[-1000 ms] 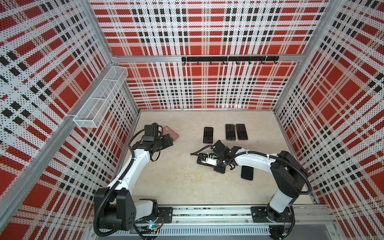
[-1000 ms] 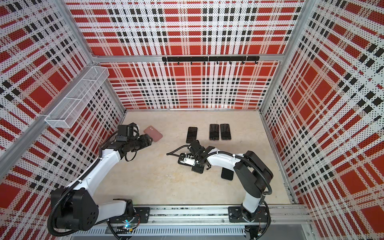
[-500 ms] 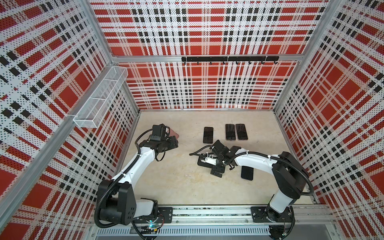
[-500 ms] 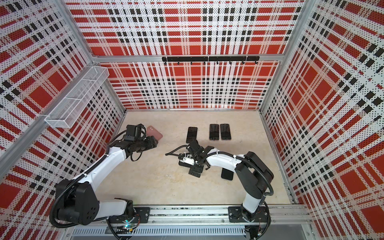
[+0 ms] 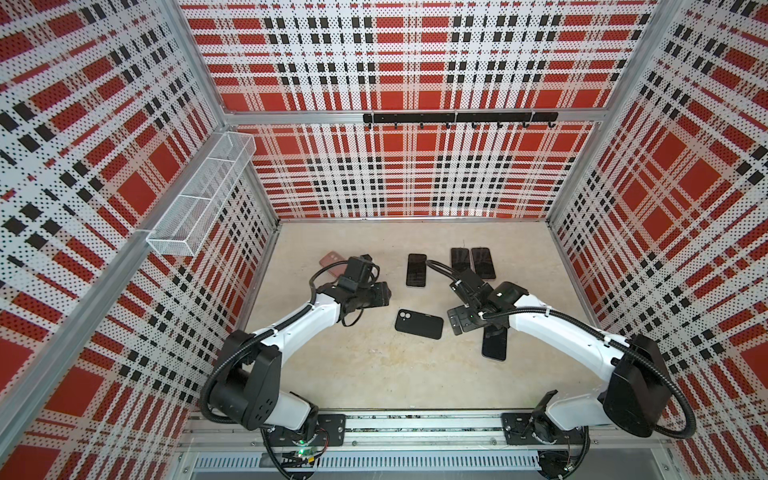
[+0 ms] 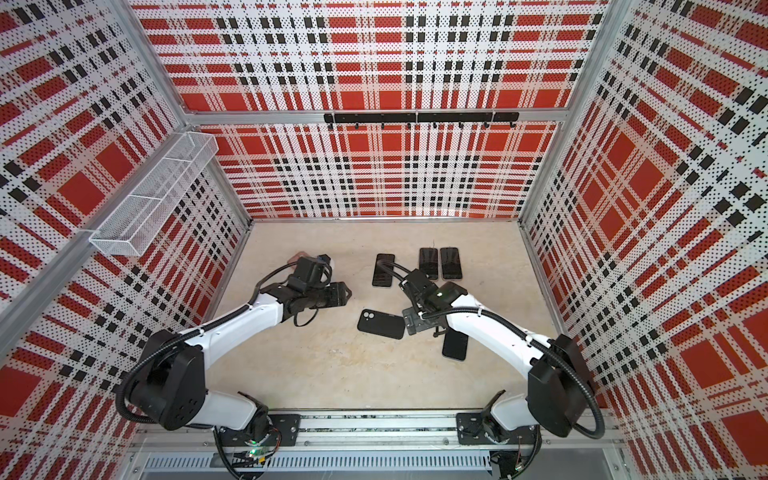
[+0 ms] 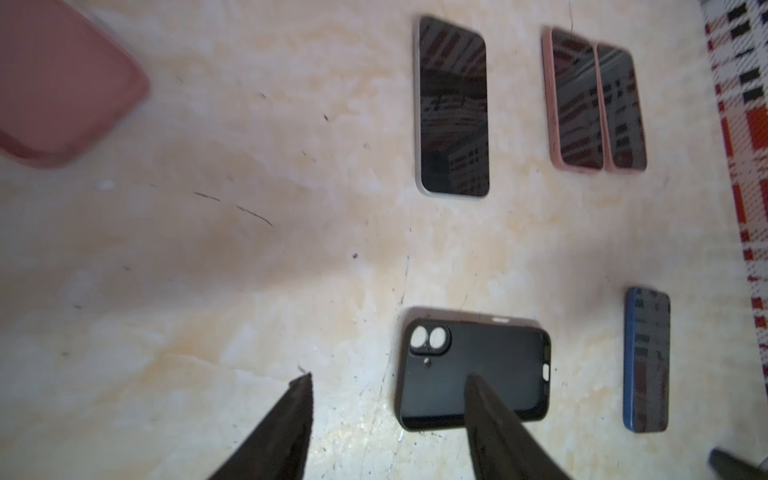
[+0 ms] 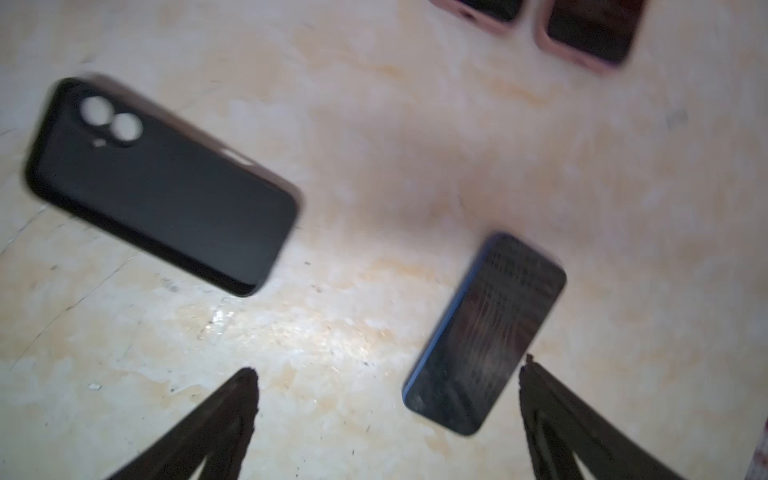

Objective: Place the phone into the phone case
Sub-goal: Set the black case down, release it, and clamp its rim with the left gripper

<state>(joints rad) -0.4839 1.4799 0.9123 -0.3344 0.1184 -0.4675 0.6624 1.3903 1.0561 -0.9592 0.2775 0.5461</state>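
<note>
An empty black phone case [image 5: 419, 323] [image 6: 381, 324] lies flat mid-table, inner side up, camera cutout toward the left. A blue-edged phone [image 5: 494, 347] [image 8: 486, 332] lies screen up to its right, partly under my right arm. My right gripper [image 5: 463, 320] [image 8: 387, 366] hovers open just right of the case, holding nothing; the phone's near end sits between its fingers in the right wrist view. Left of and beyond the case, my left gripper [image 5: 384, 295] [image 7: 389, 376] hangs open and empty, with one finger overlapping the case [image 7: 473, 365] in the left wrist view.
A pink case [image 5: 330, 262] [image 7: 54, 83] lies at the back left. A white-edged phone [image 5: 416, 270] and two pink-cased phones [image 5: 460, 262] [image 5: 483, 264] lie in a row at the back. A wire basket [image 5: 199, 199] hangs on the left wall.
My right gripper has opened and drawn back to the right, leaving the black case flat on the table. My left gripper has swung right, away from the pink case toward the middle.
</note>
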